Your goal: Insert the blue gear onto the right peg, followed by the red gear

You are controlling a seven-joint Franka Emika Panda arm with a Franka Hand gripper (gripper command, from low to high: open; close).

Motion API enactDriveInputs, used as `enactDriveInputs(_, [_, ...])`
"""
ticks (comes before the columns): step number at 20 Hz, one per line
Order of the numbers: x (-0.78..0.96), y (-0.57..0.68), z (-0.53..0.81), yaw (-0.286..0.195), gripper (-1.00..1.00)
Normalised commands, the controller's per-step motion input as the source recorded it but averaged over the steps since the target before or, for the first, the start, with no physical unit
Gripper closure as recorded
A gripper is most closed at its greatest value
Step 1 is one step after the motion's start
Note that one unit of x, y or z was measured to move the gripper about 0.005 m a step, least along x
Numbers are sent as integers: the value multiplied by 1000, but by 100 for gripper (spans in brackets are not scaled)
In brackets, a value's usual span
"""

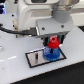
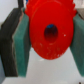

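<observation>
The red gear (image 1: pixel 53 44) is held between my gripper's (image 1: pixel 53 43) fingers, directly above the blue gear (image 1: pixel 52 53). The blue gear lies flat on the black-edged grey plate (image 1: pixel 37 59), at the plate's end toward the exterior view's right. The right peg shows its dark tip at the blue gear's centre. A thin dark post (image 1: pixel 37 58) stands on the plate toward the exterior view's left. In the wrist view the red gear (image 2: pixel 50 31) fills the frame, its centre hole dark, clamped between two teal finger pads (image 2: pixel 19 50). My gripper (image 2: pixel 50 47) is shut on it.
The white arm body (image 1: pixel 35 15) and a black cable (image 1: pixel 15 32) hang over the white table behind the plate. A dark edge runs along the bottom of the exterior view's right.
</observation>
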Motion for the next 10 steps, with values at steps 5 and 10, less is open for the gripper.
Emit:
enactDriveInputs(5, [261,-2,-72,0,100])
enactDriveInputs(10, [60,16,-224,0,100])
